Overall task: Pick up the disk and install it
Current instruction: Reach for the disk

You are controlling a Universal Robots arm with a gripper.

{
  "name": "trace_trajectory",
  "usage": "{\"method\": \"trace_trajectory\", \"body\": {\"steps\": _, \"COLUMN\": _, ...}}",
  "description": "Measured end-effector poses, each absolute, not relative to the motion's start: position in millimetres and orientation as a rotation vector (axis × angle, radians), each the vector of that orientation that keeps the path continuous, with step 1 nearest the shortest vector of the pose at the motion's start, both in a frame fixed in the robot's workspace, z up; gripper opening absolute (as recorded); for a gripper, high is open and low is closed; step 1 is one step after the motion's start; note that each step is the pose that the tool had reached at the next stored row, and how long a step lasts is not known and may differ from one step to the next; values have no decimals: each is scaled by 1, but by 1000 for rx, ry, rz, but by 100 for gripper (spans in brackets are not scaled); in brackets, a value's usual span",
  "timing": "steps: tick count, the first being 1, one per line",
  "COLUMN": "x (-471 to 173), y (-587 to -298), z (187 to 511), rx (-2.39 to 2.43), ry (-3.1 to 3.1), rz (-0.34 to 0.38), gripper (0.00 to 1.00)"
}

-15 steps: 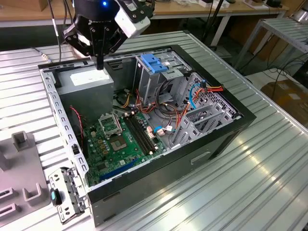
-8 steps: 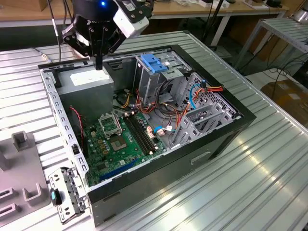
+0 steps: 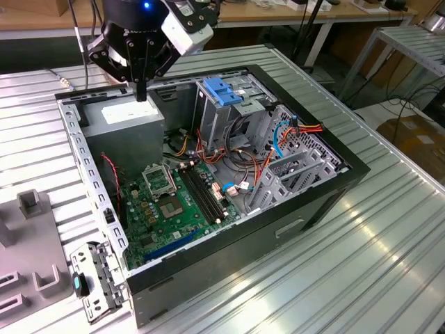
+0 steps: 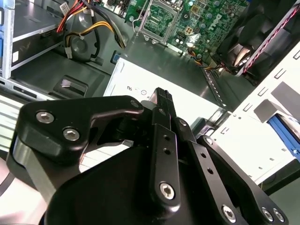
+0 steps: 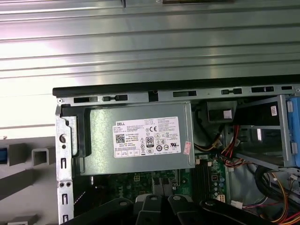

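**Exterior view.** An open computer case (image 3: 327,191) lies on its side on the ribbed metal table (image 3: 389,264). The pincer (image 3: 142,92) hangs over the case's far corner at the exterior view's left, above the grey power supply (image 3: 128,125). It is clenched, with nothing between the fingers. The tip is just over the supply's white label; whether it touches cannot be told. The green motherboard (image 3: 163,209) lies nearer the camera. A blue latch plate (image 3: 221,90) tops the drive cage, to the exterior view's right of the supply. Grey fixture blocks (image 3: 31,203) stand on the table outside the case, at the exterior view's left.

**Second wrist view.** The black fingers (image 4: 164,117) are pressed flat together and empty, pointing toward the supply's pale top. The disk (image 4: 287,136) shows as a bright blue rail lying in a pale holder beyond the case's slotted wall. It is outside the case and well apart from the pincer.

**First wrist view.** The power supply (image 5: 140,138) sits label up in a corner of the case, with the motherboard beside it. Red and yellow wires (image 5: 229,147) run past its end. The table's ribs (image 5: 140,47) stretch beyond the case rim.
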State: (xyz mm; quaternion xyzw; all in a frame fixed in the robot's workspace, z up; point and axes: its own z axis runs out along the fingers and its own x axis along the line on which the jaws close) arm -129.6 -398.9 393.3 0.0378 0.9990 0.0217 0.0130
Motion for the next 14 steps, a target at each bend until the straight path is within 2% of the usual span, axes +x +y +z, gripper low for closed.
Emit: {"method": "trace_trajectory", "body": {"steps": 14, "x": -133, "y": -399, "z": 393, "rx": 118, "ry": 3113, "rz": 68, "gripper": 11}}
